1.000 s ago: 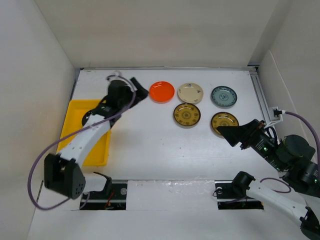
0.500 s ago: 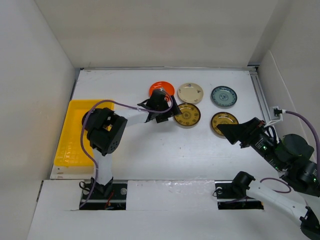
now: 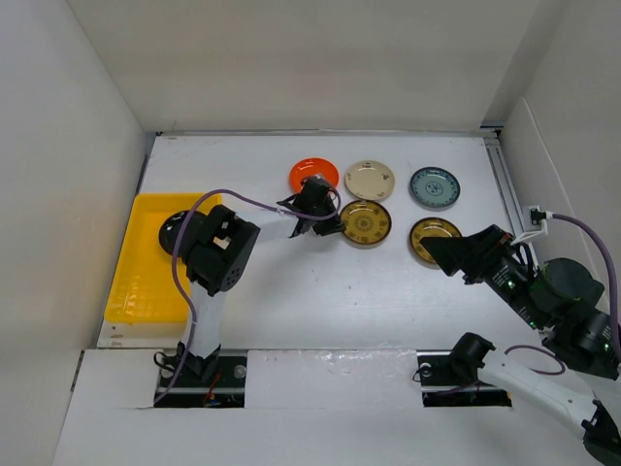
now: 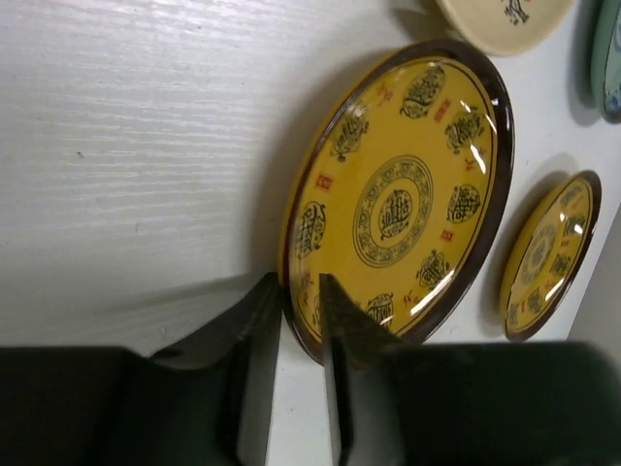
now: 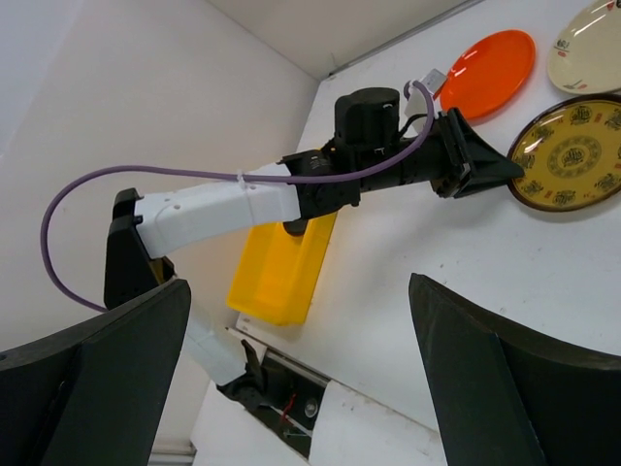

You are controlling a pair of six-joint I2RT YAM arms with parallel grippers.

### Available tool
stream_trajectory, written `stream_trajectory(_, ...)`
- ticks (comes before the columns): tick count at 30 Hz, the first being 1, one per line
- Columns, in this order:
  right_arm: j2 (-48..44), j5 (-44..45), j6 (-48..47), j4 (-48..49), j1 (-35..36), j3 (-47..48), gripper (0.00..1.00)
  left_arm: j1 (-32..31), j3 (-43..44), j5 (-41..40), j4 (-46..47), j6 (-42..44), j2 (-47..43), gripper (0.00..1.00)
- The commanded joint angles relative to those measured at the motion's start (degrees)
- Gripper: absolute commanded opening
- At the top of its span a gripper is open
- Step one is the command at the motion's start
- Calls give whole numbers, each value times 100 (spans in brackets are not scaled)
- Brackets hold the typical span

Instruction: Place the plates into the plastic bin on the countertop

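My left gripper (image 3: 337, 221) (image 4: 299, 291) is shut on the near rim of a brown-gold patterned plate (image 3: 364, 223) (image 4: 398, 204), one finger above the rim and one below it. A second brown-gold plate (image 3: 435, 239) (image 4: 548, 257) lies to its right. Behind them lie an orange plate (image 3: 312, 175), a cream plate (image 3: 370, 180) and a teal-grey plate (image 3: 434, 187). The yellow plastic bin (image 3: 146, 282) (image 5: 281, 262) stands at the left of the white countertop (image 3: 320, 291), with a dark plate (image 3: 173, 231) in its far end. My right gripper (image 3: 448, 254) (image 5: 296, 291) hovers open and holds nothing, just in front of the second brown-gold plate.
White walls close in the countertop on the left, back and right. A metal rail (image 3: 505, 180) runs along the right edge. The left arm (image 3: 277, 221) stretches from the bin side across to the plates, its purple cable (image 3: 243, 199) looping above it.
The left arm has swung from over the bin to the plates, and its gripper has closed on the rim of the brown-gold plate. The right arm has hardly moved.
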Motion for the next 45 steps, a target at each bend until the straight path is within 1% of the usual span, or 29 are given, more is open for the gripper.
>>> stream_trajectory(1, 35, 97, 24, 344, 4, 38, 100, 2, 141, -245, -133, -43, -41, 12)
stream_trajectory(2, 35, 97, 24, 344, 4, 38, 100, 2, 89, -403, -203, -43, -120, 0)
stream_trajectory(3, 35, 97, 24, 344, 4, 38, 100, 2, 36, -483, -273, -43, -226, 0)
stream_trajectory(5, 35, 44, 24, 344, 4, 38, 100, 2, -95, -772, -476, -95, -778, 0)
stream_trajectory(7, 35, 44, -28, 344, 4, 38, 100, 115, -516, -984, -537, -174, -1331, 0)
stream_trajectory(8, 35, 44, -28, 344, 4, 38, 100, 325, -649, -1037, -616, -175, -1935, 0)
stream_trajectory(10, 35, 44, -81, 344, 4, 38, 100, 650, -948, -1037, -844, -175, -2509, 0)
stream_trajectory(11, 35, 44, -81, 344, 4, 38, 100, 835, -1018, -1037, -1106, -175, -3069, 0)
stream_trajectory(12, 35, 44, -133, 396, 4, 38, 100, 1245, -1097, -1124, -1274, -175, -3353, 0)
stream_trajectory(14, 35, -9, -134, 457, 4, -23, 100, 1765, -1396, -1196, -1538, -122, -3898, 0)
stream_trajectory(15, 35, -9, -134, 458, 4, -24, 100, 2438, -1510, -1257, -1844, -122, -4397, 0)
stream_trajectory(18, 87, -131, -195, 572, 4, -77, 100, 3671, -2011, -1152, -2250, 106, -5006, 0)
stream_trajectory(19, 87, -132, -195, 633, 4, -77, 100, 4511, -2108, -1073, -2304, 202, -5086, 0)
stream_trajectory(21, 140, -184, -247, 695, 4, -77, 100, 5210, -2442, -924, -2304, 378, -5209, 0)
stream_trajectory(22, 201, -184, -248, 747, 4, -77, 100, 5727, -2539, -810, -2252, 562, -5210, 0)
stream_trajectory(26, 254, -237, -300, 801, 4, -129, 100, 6223, -2733, -729, -2252, 756, -5096, 0)
stream_trajectory(29, 254, -290, -301, 801, 4, -129, 100, 6434, -2882, -730, -2199, 757, -5044, 0)
stream_trajectory(30, 254, -290, -301, 801, 4, -129, 100, 6513, -2978, -608, -2129, 757, -5043, 0)
stream_trajectory(32, 193, -290, -301, 801, 4, -129, 100, 6514, -2979, -607, -2129, 757, -4938, 0)
stream_trajectory(33, 193, -290, -301, 801, 4, -129, 100, 6514, -2979, -476, -2129, 757, -4851, 7)
stream_trajectory(34, 141, -290, -301, 801, 4, -129, 100, 6514, -2909, -475, -2129, 809, -4850, 22)
stream_trajectory(35, 140, -290, -301, 731, 4, -129, 100, 6514, -2909, -405, -2129, 809, -4850, 50)
stream_trajectory(36, 140, -290, -301, 730, 4, -129, 100, 6514, -2909, -318, -2068, 862, -4911, 69)
stream_trajectory(37, 88, -238, -301, 669, 4, -129, 100, 6514, -2848, -247, -2067, 914, -4990, 80)
stream_trajectory(38, 87, -237, -301, 669, 4, -129, 100, 6366, -2786, -307, -2067, 915, -5086, 99)
stream_trajectory(39, 87, -176, -301, 669, 4, -129, 100, 6025, -2707, -395, -2128, 1011, -5261, 99)
stream_trajectory(42, 87, -115, -301, 669, 4, -129, 100, 5286, -2321, -816, -2505, 1064, -5368, 99)
stream_trajectory(43, 87, -114, -301, 669, 4, -129, 100, 4840, -2259, -870, -2663, 1064, -5368, 99)
stream_trajectory(45, 87, -114, -301, 721, 4, -129, 100, 4390, -2258, -941, -2665, 942, -5508, 99)
